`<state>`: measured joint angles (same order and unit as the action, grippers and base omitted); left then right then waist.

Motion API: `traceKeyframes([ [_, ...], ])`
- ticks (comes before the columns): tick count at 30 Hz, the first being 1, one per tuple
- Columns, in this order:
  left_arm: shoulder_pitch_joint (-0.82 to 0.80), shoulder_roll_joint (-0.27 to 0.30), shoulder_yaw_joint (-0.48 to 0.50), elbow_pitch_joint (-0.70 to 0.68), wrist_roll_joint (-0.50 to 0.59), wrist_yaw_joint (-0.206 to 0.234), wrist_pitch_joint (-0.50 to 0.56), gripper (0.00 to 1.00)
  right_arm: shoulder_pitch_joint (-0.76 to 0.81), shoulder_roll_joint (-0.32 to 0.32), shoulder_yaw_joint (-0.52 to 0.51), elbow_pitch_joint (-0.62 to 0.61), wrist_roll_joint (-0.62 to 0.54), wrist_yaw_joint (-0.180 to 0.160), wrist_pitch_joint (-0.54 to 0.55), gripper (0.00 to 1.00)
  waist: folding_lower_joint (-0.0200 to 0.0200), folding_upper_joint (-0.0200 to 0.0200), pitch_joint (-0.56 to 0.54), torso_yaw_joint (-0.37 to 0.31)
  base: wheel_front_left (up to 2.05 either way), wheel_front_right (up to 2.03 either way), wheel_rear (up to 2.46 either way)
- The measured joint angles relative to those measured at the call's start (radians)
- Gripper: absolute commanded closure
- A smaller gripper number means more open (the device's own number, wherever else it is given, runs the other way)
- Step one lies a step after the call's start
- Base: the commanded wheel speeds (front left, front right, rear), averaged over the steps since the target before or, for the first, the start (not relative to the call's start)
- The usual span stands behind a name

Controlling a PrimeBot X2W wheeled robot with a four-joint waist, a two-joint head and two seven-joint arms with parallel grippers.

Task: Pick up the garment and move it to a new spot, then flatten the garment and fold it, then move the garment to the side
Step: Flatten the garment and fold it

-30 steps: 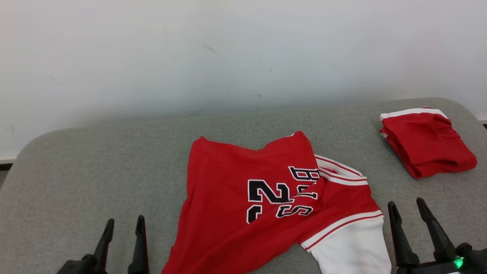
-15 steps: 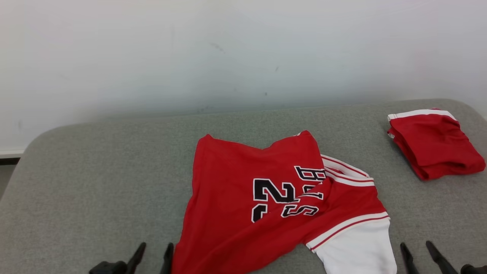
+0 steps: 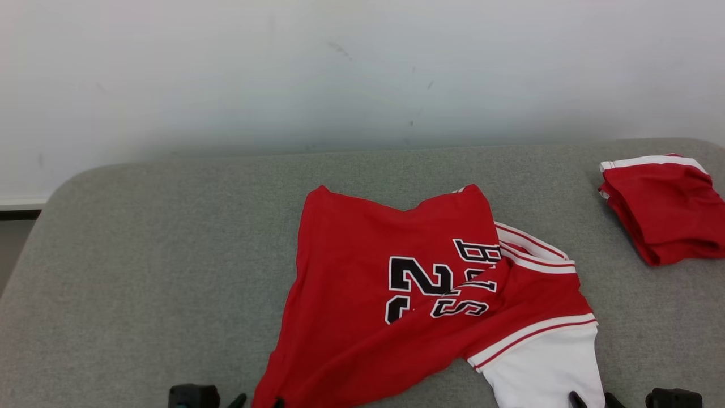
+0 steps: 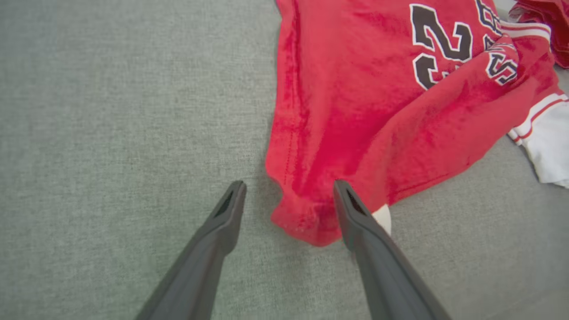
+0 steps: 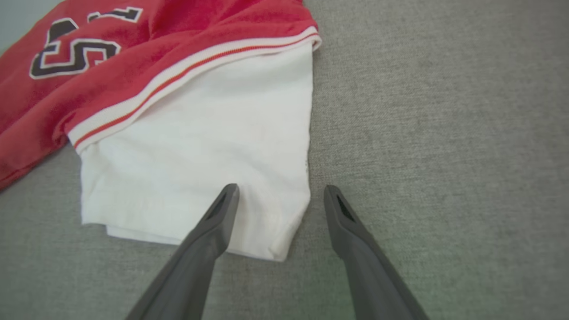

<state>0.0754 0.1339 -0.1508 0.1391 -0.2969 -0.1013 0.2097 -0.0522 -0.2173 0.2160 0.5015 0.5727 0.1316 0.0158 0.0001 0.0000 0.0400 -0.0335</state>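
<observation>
On the cushion (image 3: 141,255), the left gripper (image 4: 289,183) straddles the garment's (image 4: 355,89) red hem corner; the right gripper (image 5: 280,186) straddles its white sleeve (image 5: 200,146); both released, seemingly poised to lift.

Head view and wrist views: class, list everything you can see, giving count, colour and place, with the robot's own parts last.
jersey: one, red with black lettering and a white section, crumpled mid-table.
folded garment: one, red with white trim, table's far right.
table: one, grey fabric top, under both garments.
wall: one, white, behind the table.
left gripper: one, dark, open, straddling the jersey's near red corner.
right gripper: one, dark, open, straddling the white section's near corner.
</observation>
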Motion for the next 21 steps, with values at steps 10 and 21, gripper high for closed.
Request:
traceKeyframes([
  [10,-0.019,0.026,-0.048,0.015,-0.039,-0.014,0.071,0.0,-0.07,0.016,0.044,0.078,0.061,-0.003,0.086,0.1,-0.0001,-0.0001,0.03,-0.006,0.0,0.0,0.0],
  [21,-0.036,0.037,-0.065,0.06,-0.054,-0.02,0.054,1.0,-0.082,0.002,0.136,0.053,0.162,-0.006,0.121,1.0,-0.0001,0.0,0.018,-0.01,0.0,0.0,0.0],
])
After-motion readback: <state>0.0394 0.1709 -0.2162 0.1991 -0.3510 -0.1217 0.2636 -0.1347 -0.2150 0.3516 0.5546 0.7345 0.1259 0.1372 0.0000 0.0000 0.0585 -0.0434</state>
